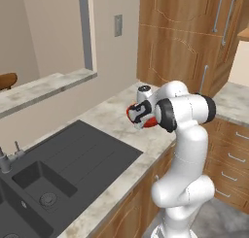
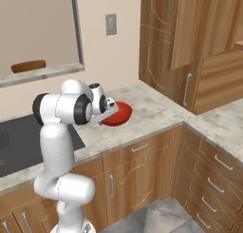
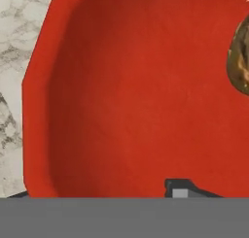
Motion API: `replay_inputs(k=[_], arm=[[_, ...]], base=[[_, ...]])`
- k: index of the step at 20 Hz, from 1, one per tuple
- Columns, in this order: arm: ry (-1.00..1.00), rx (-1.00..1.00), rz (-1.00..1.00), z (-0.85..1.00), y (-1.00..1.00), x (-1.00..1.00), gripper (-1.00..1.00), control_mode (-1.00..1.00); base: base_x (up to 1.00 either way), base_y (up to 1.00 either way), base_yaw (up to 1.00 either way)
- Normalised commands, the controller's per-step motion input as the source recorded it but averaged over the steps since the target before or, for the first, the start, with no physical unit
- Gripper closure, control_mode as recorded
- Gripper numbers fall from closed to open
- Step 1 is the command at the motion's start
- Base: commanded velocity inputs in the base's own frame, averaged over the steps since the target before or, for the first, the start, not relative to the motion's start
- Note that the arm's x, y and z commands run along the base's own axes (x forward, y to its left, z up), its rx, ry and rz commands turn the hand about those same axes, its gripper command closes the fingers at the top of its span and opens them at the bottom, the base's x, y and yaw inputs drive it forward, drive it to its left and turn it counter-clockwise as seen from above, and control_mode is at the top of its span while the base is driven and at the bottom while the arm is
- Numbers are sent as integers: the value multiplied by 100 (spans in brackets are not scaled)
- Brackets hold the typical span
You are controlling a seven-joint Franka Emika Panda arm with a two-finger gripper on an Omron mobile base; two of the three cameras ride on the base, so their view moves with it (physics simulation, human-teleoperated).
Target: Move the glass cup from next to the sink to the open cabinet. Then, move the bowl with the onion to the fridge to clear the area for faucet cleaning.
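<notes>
The red bowl (image 3: 121,96) is seen close up in the hand view, its inner wall and floor spread across the picture, with the onion (image 3: 240,57) lying inside it at the right edge as a tan-brown mottled lump cut off by the frame. One dark finger tip (image 3: 181,189) is seen low in that view, just inside the bowl's near wall, and marbled worktop (image 3: 19,47) is shown beyond the bowl's rim at the left. Whether the fingers are closed on the rim or merely set astride it cannot be told; they are seen neither fully wide nor shut. In the left base view the gripper (image 1: 138,116) is lowered onto the bowl (image 1: 150,122), of which only red slivers are shown around the hand. In the right base view the bowl (image 2: 118,114) is seen resting on the pale stone worktop (image 2: 152,113), about midway between its front edge and the wall and to the right of the black sink (image 1: 63,169), with the gripper (image 2: 105,114) at its left rim. The faucet (image 1: 7,159) is seen at the far left beside the sink basins. Wood-panelled tall cabinet doors (image 2: 166,42) are stood behind the worktop's corner, and drawers (image 2: 142,151) are set beneath it.
</notes>
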Motion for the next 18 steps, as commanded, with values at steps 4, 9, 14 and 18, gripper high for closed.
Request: replay_inputs(k=[4, 9, 14, 18], arm=[[0, 0, 0, 0, 0, 0, 100, -100], [-13, 0, 0, 67, 1, -23, 100, -100], [-22, -3, 0, 100, 13, -43, 100, -100], [-33, -13, 0, 100, 27, -65, 100, -100]], base=[[0, 0, 0], [0, 0, 0], [0, 0, 0], [0, 0, 0]])
